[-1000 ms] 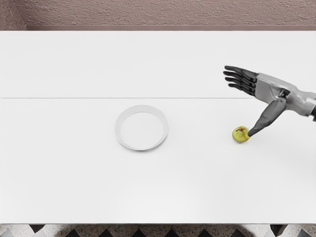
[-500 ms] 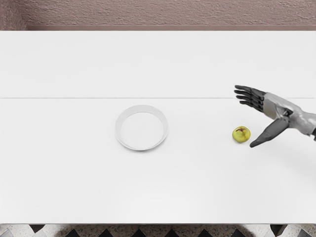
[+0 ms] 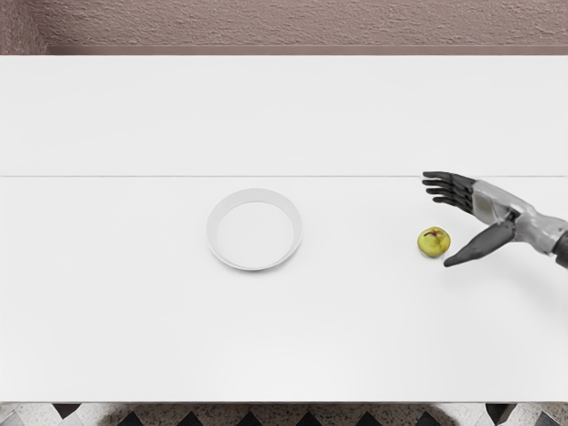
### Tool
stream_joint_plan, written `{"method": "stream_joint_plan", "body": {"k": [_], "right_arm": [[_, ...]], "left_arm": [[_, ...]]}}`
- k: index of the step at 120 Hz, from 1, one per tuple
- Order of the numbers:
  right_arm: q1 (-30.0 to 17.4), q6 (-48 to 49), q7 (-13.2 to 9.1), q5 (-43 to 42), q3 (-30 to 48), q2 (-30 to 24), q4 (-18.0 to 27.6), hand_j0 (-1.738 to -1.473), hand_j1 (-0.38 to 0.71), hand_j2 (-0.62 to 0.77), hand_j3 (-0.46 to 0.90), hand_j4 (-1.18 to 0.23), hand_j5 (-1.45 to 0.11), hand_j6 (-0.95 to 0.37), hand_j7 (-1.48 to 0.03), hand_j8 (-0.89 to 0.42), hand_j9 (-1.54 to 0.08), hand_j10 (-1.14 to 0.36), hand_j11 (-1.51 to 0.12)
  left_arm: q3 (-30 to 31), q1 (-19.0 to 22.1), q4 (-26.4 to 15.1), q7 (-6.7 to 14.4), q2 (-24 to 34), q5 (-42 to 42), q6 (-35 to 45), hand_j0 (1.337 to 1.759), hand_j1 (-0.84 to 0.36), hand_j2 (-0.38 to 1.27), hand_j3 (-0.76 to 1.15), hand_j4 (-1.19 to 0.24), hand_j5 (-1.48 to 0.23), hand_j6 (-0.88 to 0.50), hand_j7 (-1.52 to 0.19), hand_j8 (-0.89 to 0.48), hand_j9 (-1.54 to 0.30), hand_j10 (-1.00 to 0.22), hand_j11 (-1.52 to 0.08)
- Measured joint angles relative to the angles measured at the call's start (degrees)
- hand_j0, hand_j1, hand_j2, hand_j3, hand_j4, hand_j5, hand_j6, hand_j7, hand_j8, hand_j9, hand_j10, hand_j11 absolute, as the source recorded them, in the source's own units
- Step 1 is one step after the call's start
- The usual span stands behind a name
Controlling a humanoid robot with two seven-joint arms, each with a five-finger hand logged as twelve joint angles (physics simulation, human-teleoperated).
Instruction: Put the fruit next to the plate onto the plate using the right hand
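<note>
Small green apple [image 3: 434, 240] sits on the table [image 3: 133, 311], well to the right of the white plate [image 3: 213, 232], not on it yet. Right hand [image 3: 475, 217] is just beside the apple, fingers spread & thumb low, holding nothing. Prob. framing it for a side grab.

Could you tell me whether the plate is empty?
Empty: the plate holds nothing; the fruit lies on the table, apart from it.
</note>
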Motion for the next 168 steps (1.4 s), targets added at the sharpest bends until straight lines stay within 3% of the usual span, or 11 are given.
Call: {"method": "stream_joint_plan", "body": {"k": [50, 61, 74, 110, 168], "right_arm": [[-0.2, -0.1, 0.0, -1.0, -1.8, 2.3, -3.8, -1.658, -0.04, -0.05, 0.00, -0.26, -0.34, -0.26, -0.34, -0.26, -0.34, -0.25, -0.32], [-0.2, -0.2, 0.0, -1.1, -1.8, 2.5, -4.0, -1.658, -0.01, -0.05, 0.00, -0.29, -0.36, -0.29, -0.37, -0.29, -0.36, -0.16, -0.53], [-0.2, -0.1, 0.0, -1.2, -1.9, 2.6, -4.0, -1.658, 0.02, -0.06, 0.00, -0.32, -0.39, -0.31, -0.40, -0.32, -0.39, -0.11, -0.62], [0.6, 1.2, 0.0, -1.1, -1.5, 2.6, -3.7, -1.658, 0.04, -0.06, 0.00, -0.34, -0.43, -0.33, -0.43, -0.34, -0.43, -0.28, -0.48], [0.7, 5.4, 0.0, -1.3, -1.8, 2.5, -3.7, -1.658, 0.05, -0.06, 0.00, -0.34, -0.43, -0.34, -0.43, -0.34, -0.43, -0.33, -0.44]], "left_arm": [[0.0, 0.0, 0.0, 0.0, 0.0, 0.0, 0.0, 1.658, 0.32, 0.00, 0.00, -0.02, -0.03, -0.02, -0.03, -0.02, -0.03, -0.02, -0.03], [0.0, 0.0, 0.0, 0.0, 0.0, 0.0, 0.0, 1.658, 0.32, 0.00, 0.00, -0.02, -0.03, -0.02, -0.03, -0.02, -0.03, -0.02, -0.03], [0.0, 0.0, 0.0, 0.0, 0.0, 0.0, 0.0, 1.658, 0.32, 0.00, 0.00, -0.02, -0.03, -0.02, -0.03, -0.02, -0.03, -0.02, -0.03], [0.0, 0.0, 0.0, 0.0, 0.0, 0.0, 0.0, 1.658, 0.32, 0.00, 0.00, -0.02, -0.03, -0.02, -0.03, -0.02, -0.03, -0.02, -0.03], [0.0, 0.0, 0.0, 0.0, 0.0, 0.0, 0.0, 1.658, 0.32, 0.00, 0.00, -0.02, -0.03, -0.02, -0.03, -0.02, -0.03, -0.02, -0.03]]}}
